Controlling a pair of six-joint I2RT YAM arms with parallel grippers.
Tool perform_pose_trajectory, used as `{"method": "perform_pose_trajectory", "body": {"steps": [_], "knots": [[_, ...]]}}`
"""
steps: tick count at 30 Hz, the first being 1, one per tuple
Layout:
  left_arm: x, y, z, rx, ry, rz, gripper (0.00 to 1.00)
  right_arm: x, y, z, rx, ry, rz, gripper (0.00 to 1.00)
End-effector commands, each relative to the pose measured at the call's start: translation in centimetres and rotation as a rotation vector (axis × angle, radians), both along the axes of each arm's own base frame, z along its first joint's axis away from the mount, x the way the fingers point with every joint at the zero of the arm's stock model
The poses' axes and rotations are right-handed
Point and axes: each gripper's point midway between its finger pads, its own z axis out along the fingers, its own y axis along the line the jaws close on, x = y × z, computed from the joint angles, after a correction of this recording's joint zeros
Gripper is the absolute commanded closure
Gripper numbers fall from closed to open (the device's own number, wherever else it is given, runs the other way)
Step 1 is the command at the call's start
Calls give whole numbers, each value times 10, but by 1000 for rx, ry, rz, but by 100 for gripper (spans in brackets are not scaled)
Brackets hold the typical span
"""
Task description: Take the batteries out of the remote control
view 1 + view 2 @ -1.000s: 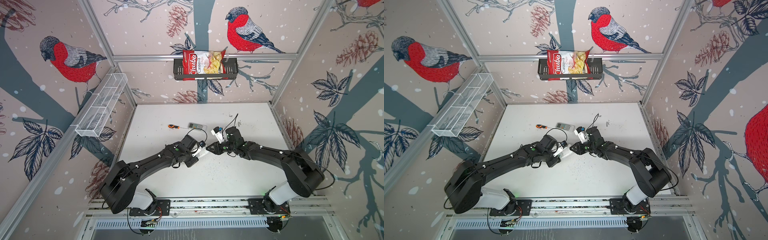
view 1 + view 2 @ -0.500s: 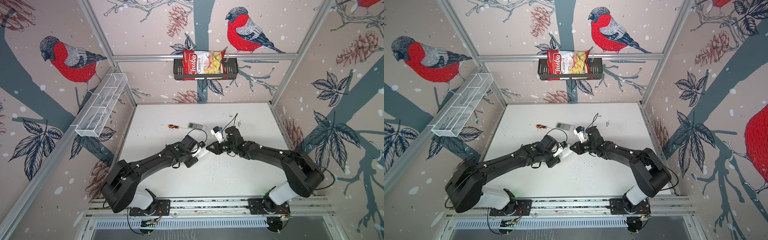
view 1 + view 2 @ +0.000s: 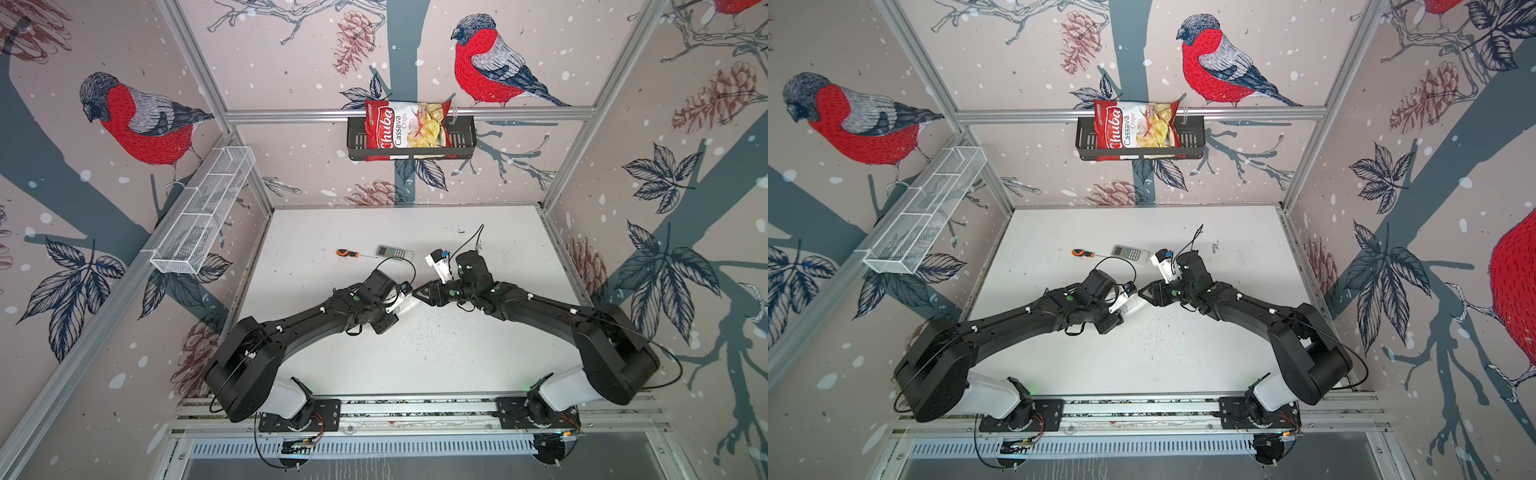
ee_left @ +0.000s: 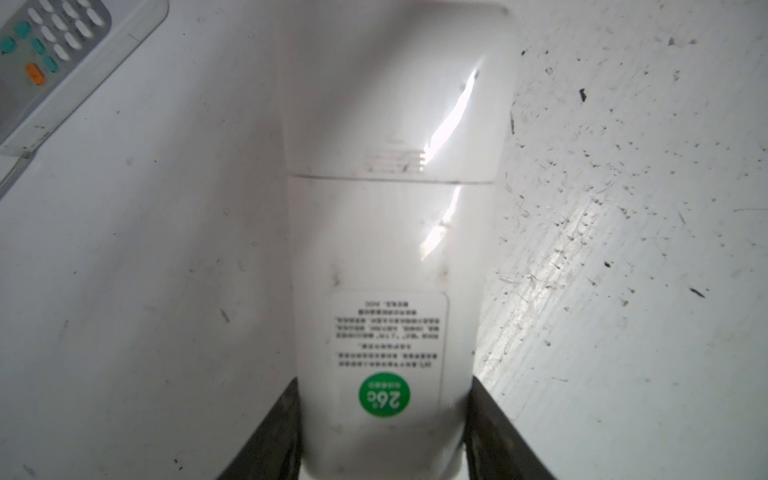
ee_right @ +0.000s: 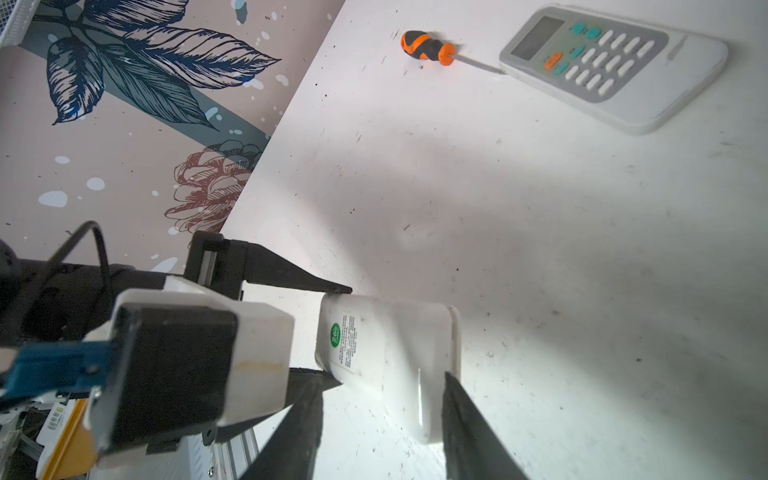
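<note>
at the middle of the table (image 3: 436,361), the left gripper (image 5: 334,336) is clamped across the label end of the remote control (image 4: 390,232), which is carried back side up and appears raised off the surface. the battery cover (image 4: 395,104) is seated and its seam is closed, so the batteries are not visible and are judged to sit inside, beneath that cover. the right gripper (image 5: 382,384) has its jaws apart, at the free end of the remote control; whether either finger touches the shell cannot be told. hazards: the shell is glossy and held only at one end, so a push on the cover acts as a lever and may twist the remote control or slide it out of the clamp. a finger pressed off the ridged pad (image 4: 395,160) is likely to skid without moving the cover. once the cover releases, loose cells may drop and roll across the table. the two grippers work close together, so a short overshoot may bring their fingers into collision. the second remote (image 5: 615,66) and the screwdriver (image 5: 428,48) lie well apart and pose little risk.
</note>
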Motion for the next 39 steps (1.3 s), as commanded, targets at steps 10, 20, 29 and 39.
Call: {"method": "perform_pose_trajectory", "body": {"steps": [10, 20, 29, 39], "knots": [[6, -7, 11, -34, -36, -9, 63, 8, 6, -29, -113, -8, -9, 32], [7, -7, 13, -40, -43, -10, 63, 15, 7, -36, -142, -9, -30, 53], [6, -7, 13, -39, -43, -11, 63, 10, 14, -36, -139, -15, -2, 47], [7, -6, 13, -37, -46, -9, 63, 14, 9, -39, -168, -22, -28, 70]]}}
